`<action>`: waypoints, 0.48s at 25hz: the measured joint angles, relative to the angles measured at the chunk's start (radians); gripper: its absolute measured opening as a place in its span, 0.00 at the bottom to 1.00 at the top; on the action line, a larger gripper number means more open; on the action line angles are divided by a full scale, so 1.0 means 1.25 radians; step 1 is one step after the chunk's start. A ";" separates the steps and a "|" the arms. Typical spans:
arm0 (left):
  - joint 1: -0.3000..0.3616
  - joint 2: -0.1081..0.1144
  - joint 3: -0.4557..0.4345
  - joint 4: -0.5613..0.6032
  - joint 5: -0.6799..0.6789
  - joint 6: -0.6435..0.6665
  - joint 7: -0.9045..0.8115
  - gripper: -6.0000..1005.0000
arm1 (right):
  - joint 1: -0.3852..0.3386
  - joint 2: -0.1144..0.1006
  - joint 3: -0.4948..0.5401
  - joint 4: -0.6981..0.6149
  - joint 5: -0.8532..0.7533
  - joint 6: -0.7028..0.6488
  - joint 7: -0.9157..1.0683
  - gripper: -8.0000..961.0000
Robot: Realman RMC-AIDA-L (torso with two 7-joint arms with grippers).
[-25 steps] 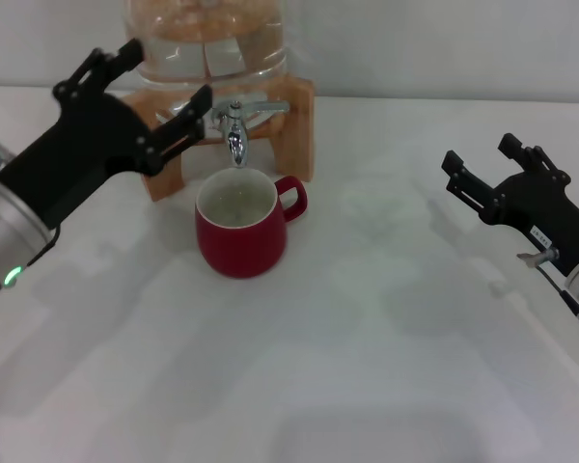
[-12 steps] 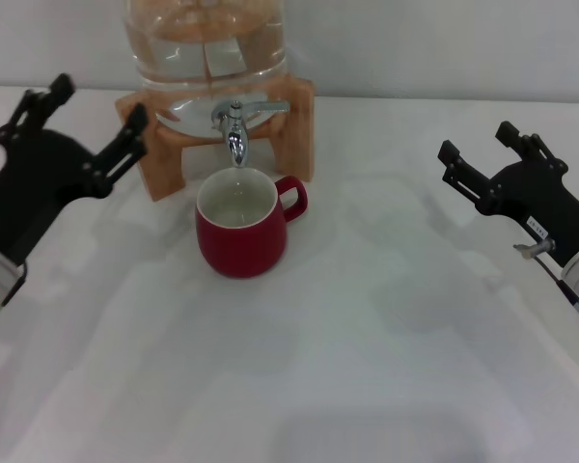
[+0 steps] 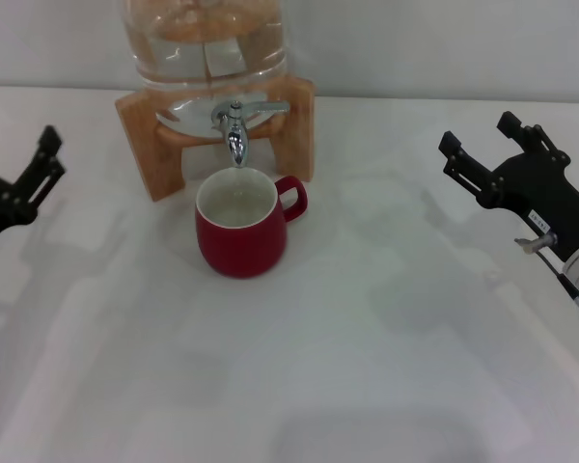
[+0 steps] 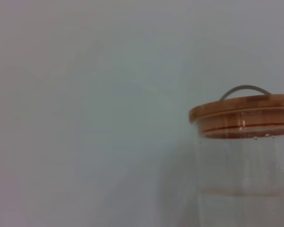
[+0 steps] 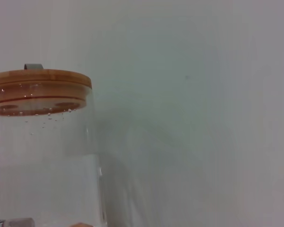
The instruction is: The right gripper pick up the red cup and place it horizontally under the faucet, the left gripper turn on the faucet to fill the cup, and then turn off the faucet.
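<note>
We see the red cup (image 3: 239, 234) upright under the faucet (image 3: 234, 127); the left gripper (image 3: 17, 183) (at nine o'clock) and right gripper (image 3: 481, 154) at three gape empty.

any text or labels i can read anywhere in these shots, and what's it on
One small white label sits on the right pincer housing, near its wrist in the head view: it has dark print, too small and blurred to read.
No readable text on the red cup, the faucet, the glass jar, its wooden stand, the wooden lid or the left pincer.
</note>
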 joint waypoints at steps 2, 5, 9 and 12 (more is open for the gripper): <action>-0.002 -0.001 -0.013 -0.030 0.000 -0.031 0.001 0.87 | 0.001 0.000 0.000 0.000 0.000 0.000 0.000 0.91; -0.008 -0.001 -0.030 -0.068 -0.001 -0.052 0.001 0.87 | 0.003 0.000 0.000 0.000 0.000 0.000 -0.005 0.91; -0.025 -0.001 -0.049 -0.114 -0.002 -0.057 -0.002 0.87 | 0.001 0.001 -0.001 0.000 -0.006 0.000 -0.023 0.91; -0.038 -0.001 -0.059 -0.142 -0.002 -0.058 -0.006 0.87 | -0.003 0.001 -0.001 0.001 -0.003 0.001 -0.049 0.91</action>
